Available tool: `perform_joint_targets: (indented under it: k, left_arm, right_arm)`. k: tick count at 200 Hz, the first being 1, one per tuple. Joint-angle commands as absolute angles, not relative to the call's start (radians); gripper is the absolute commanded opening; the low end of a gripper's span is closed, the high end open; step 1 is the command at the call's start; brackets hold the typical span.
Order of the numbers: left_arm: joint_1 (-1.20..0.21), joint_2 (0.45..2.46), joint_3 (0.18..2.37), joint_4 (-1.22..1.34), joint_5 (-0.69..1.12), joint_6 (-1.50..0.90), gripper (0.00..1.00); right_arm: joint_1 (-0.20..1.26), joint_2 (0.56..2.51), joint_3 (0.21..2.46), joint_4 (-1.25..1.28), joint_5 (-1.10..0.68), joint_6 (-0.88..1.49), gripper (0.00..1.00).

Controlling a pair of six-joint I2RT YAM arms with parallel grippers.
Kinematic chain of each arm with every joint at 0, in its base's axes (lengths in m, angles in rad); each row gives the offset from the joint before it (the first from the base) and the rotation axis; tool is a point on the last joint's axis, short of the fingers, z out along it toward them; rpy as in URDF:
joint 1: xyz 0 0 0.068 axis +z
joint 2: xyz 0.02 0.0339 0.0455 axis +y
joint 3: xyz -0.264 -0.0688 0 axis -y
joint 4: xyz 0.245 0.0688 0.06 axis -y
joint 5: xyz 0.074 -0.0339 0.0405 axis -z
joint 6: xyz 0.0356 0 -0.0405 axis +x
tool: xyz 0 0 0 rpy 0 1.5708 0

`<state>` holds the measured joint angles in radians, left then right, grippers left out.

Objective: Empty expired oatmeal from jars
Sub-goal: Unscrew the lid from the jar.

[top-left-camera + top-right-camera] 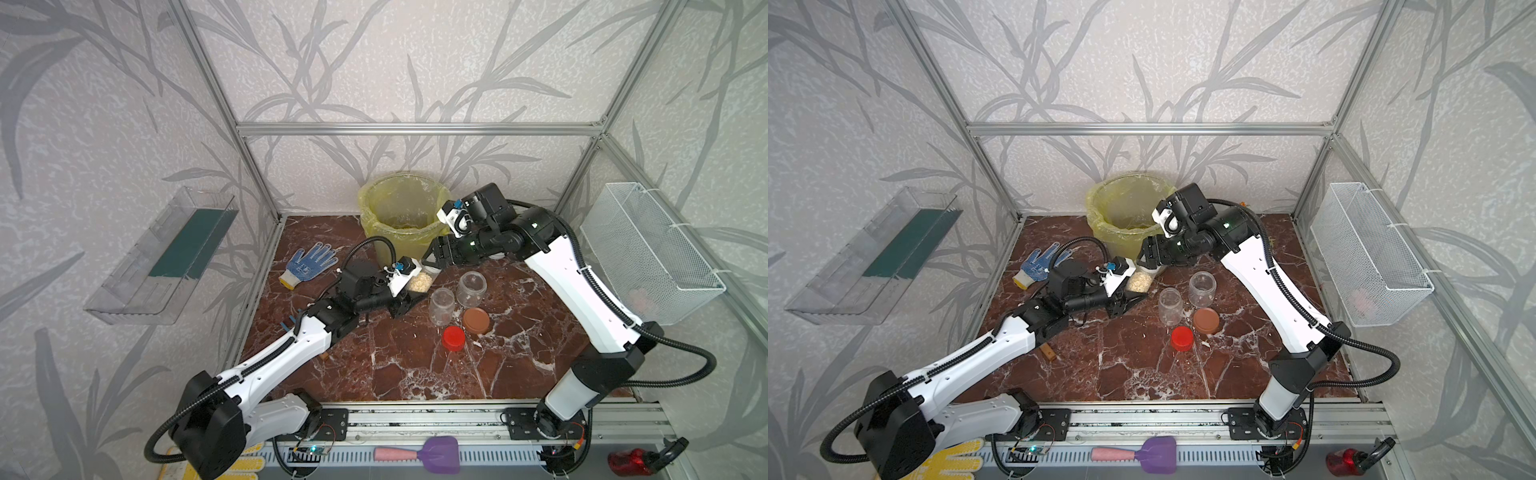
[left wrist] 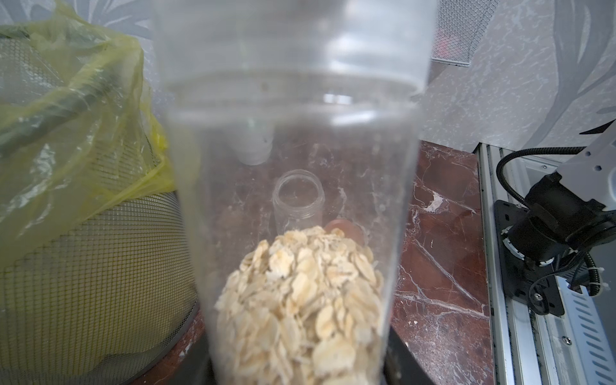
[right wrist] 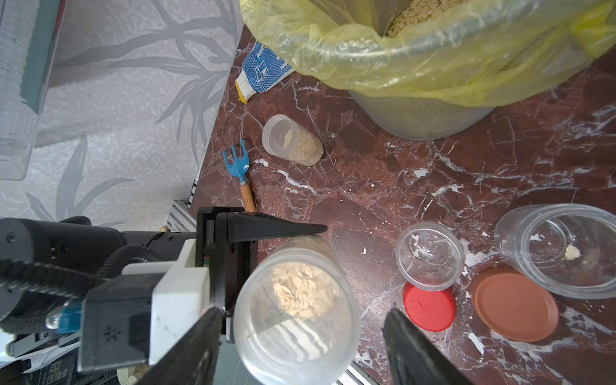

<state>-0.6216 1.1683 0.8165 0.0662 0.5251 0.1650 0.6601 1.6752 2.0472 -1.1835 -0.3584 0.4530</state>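
— What takes up the far side of the counter [image 1: 415, 374]?
— The bin [image 2: 100, 266], lined with a yellow bag [image 2: 66, 116].
— And the claws?
— The left claw [image 1: 415, 293] is clamped on a slim jar [image 2: 293, 150] of oatmeal [image 2: 300, 306], close by the bin's near side. The right claw [image 3: 304, 309] gapes either side of its mouth, touching nothing.
— Others?
— Right of it, a wide jar [image 1: 471, 288] and a narrow jar [image 1: 441, 305], nearly empty; nearer, a brown lid [image 1: 476, 320], a red lid [image 1: 453, 338].

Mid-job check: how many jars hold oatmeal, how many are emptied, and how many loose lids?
Jars with oatmeal: 2, held jar, unheld jar
Emptied jars: 2, narrow jar, wide jar
Loose lids: 2, red lid, brown lid
Total: 6
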Motion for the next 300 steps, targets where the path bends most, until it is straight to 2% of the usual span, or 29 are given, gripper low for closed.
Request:
perform_joint_targets:
  k: [1,154,180,199,212,236,241,276,300]
  left_arm:
    - [-0.622,1.164,0.836,0.069,0.533,0.186,0.00]
    - [-0.623,1.165,0.836,0.060,0.531,0.186,0.00]
    - [-0.623,1.170,0.840,0.039,0.552,0.198,0.00]
    - [-0.622,1.181,0.858,-0.020,0.617,0.220,0.00]
    - [-0.615,1.201,0.879,-0.069,0.687,0.225,0.00]
    - [-0.606,1.248,0.902,-0.107,0.818,0.200,0.00]
    - [-0.607,1.255,0.907,-0.120,0.829,0.197,0.00]
    - [-0.607,1.246,0.891,-0.150,0.829,0.180,0.00]
    - [-0.606,1.226,0.869,-0.153,0.795,0.172,0.00]
  right_arm:
    - [0.669,1.694,2.084,-1.205,-0.359,0.427,0.75]
    - [0.676,1.738,2.115,-1.218,-0.369,0.399,0.62]
    - [0.675,1.745,2.143,-1.241,-0.354,0.370,0.56]
    - [0.675,1.743,2.159,-1.244,-0.362,0.315,0.44]
    - [0.670,1.742,2.170,-1.244,-0.407,0.236,0.37]
    - [0.648,1.740,2.171,-1.230,-0.623,0.034,0.35]
    - [0.642,1.744,2.176,-1.237,-0.668,-0.018,0.32]
    - [0.598,1.769,2.183,-1.253,-0.804,-0.196,0.30]
    - [0.573,1.811,2.270,-1.343,-0.898,-0.305,0.29]
